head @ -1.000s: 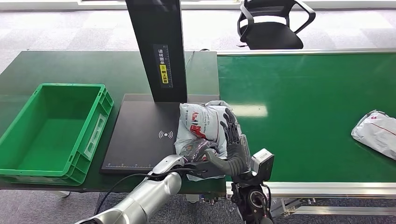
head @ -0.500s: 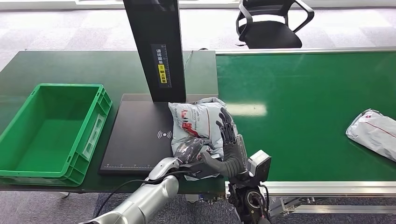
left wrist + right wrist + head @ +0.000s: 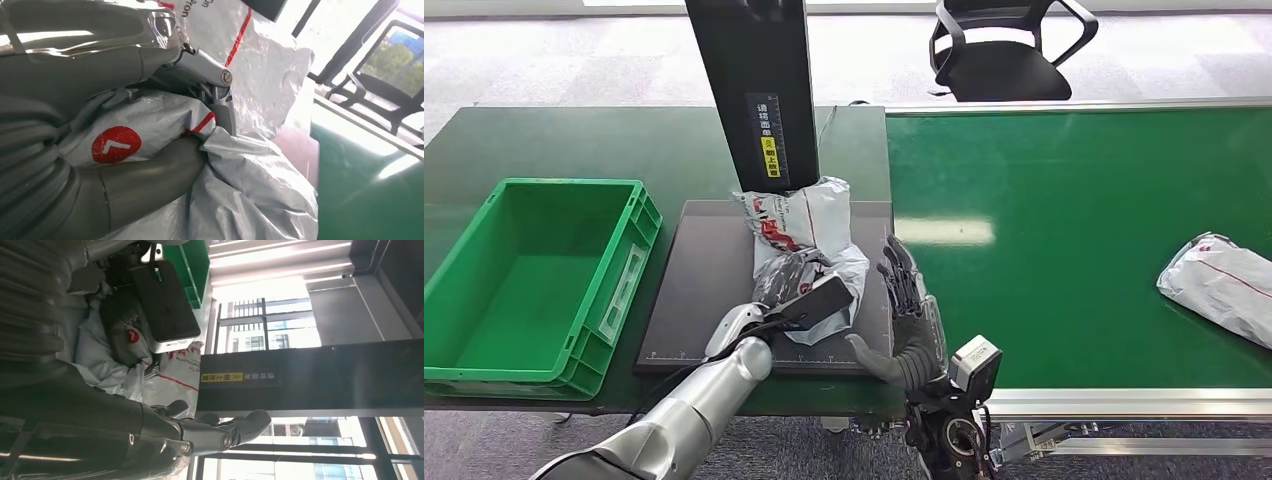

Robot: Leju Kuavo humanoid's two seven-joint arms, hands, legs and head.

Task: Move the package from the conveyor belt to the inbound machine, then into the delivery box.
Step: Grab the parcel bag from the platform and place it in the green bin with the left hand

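Observation:
A grey-and-white plastic package (image 3: 802, 222) with red print is held up above the black plate of the inbound machine (image 3: 714, 290), right in front of its dark post (image 3: 754, 90). My left hand (image 3: 789, 283) grips the package's near end, and its fingers wrap the crumpled plastic (image 3: 260, 190) in the left wrist view. My right hand (image 3: 904, 315) stands beside the plate's right edge with fingers spread, apart from the package (image 3: 170, 370) and holding nothing. The green delivery box (image 3: 534, 280) sits empty to the left of the plate.
A second grey package (image 3: 1219, 295) lies on the green conveyor belt (image 3: 1064, 220) at the far right. A black office chair (image 3: 1004, 50) stands behind the belt. The machine's post rises over the plate's back edge.
My left hand has lifted the package leftward from the plate's right edge to under the post. My right hand has come off the package and stays near the plate's right edge.

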